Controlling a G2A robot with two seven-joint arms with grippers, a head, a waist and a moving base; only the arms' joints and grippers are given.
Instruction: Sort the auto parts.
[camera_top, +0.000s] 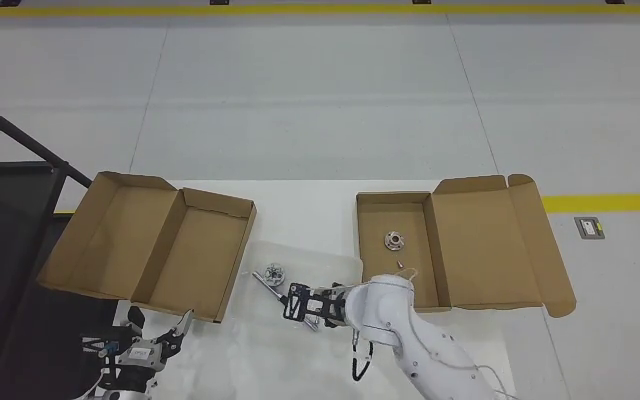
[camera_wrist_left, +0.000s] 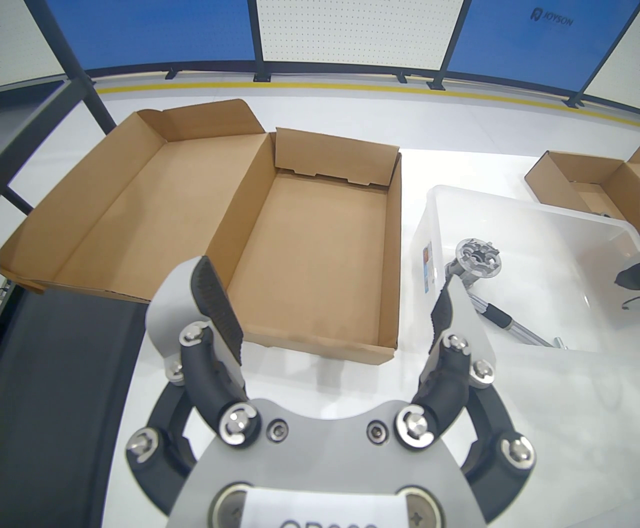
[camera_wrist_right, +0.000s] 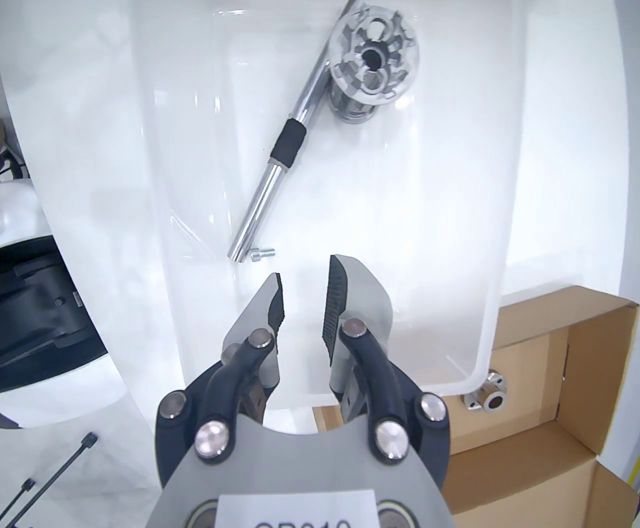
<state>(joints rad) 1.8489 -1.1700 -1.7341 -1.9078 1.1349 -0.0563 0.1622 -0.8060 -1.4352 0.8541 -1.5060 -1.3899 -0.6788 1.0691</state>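
A clear plastic bin stands between two cardboard boxes. In it lie a cast metal hub, a chrome rod with a black band, and a small bolt. My right gripper hovers over the bin, open and empty, its tips just short of the bolt. My left gripper is open and empty near the table's front edge, before the left box. The right box holds a small flanged metal part.
The left box has nothing in it, and both boxes have their lids folded outward. A dark metal frame stands to the left of the table. Black cable ties stick out from my right arm.
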